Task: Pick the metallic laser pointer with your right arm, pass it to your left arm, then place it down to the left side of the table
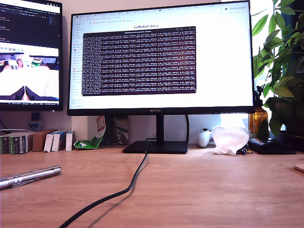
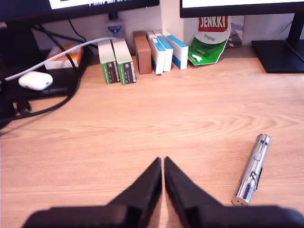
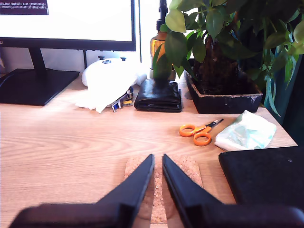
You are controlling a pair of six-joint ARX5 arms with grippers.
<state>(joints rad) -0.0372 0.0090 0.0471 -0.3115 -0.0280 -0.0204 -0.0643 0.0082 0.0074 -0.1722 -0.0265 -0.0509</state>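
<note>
Pointer lay flat on the table, near the table's edge at the exterior view's left, tilted slightly, clip side down toward the wood; nothing touched it; in the first wrist view the same pointer lay on bare wood just beside my first gripper, clear of the fingers; jaws of the first gripper narrow, tips almost meeting, holding nothing; tips hung above bare wood.

My second gripper likewise narrow, a thin gap between the tips, holding nothing; its tips stood over a cork coaster; near the coaster lay orange scissors, with a tissue pack just beside them and a black pad at the table's near edge.

Neither arm showed in the exterior view; a black cable ran from the monitor stand toward the table's front edge, well apart from the pointer; small boxes stood along the back edge behind the pointer; a potted plant stood at the back edge near the second gripper's side.
</note>
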